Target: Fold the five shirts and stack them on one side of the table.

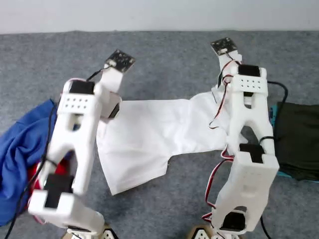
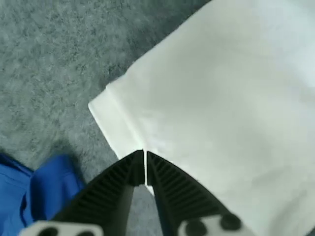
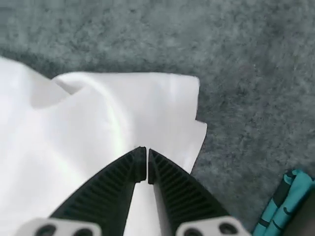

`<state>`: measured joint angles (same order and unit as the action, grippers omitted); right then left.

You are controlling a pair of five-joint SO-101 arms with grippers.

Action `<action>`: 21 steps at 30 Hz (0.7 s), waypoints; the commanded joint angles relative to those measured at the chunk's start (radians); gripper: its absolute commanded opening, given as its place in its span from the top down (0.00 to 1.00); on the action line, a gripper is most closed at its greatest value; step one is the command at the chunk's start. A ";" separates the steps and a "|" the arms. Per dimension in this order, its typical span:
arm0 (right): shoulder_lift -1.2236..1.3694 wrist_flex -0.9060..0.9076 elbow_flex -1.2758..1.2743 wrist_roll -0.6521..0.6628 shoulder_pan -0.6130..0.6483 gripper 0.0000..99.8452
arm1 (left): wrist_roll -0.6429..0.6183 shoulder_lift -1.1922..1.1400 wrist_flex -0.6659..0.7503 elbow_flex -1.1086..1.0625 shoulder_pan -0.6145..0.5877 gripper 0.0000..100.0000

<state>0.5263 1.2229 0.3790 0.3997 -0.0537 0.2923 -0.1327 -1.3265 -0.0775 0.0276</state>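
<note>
A white shirt (image 1: 154, 139) lies spread across the middle of the grey table. My left gripper (image 1: 112, 108) is at the shirt's left edge. In the left wrist view it (image 2: 145, 164) is shut on the hem of the white shirt (image 2: 221, 98). My right gripper (image 1: 224, 94) is at the shirt's far right corner. In the right wrist view it (image 3: 147, 160) is shut on a folded part of the white shirt (image 3: 98, 128). A crumpled blue shirt (image 1: 20, 144) lies at the left, with red cloth (image 1: 36, 175) under it.
A folded dark shirt (image 1: 299, 139) lies at the right edge on teal cloth (image 3: 285, 209). The blue shirt (image 2: 34, 196) lies close to the left gripper. Bare grey carpet (image 1: 164, 64) stretches behind the white shirt and in front of it.
</note>
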 commanded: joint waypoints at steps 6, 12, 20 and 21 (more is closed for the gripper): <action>0.050 -0.059 0.066 -0.034 0.005 0.99 | -0.023 -0.315 -0.126 0.321 0.012 0.98; 0.147 -0.059 0.121 -0.034 -0.027 0.99 | -0.023 -0.545 -0.203 0.446 -0.015 0.98; 0.289 -0.016 0.278 -0.034 -0.120 0.99 | -0.058 -0.733 -0.338 0.664 -0.152 0.98; 0.294 0.005 0.296 -0.034 -0.133 0.99 | -0.055 -0.735 -0.353 0.687 -0.164 0.98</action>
<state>0.8239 1.1876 0.5907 0.3751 -0.1381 0.2417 -0.8493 -1.6287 0.5455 -0.0629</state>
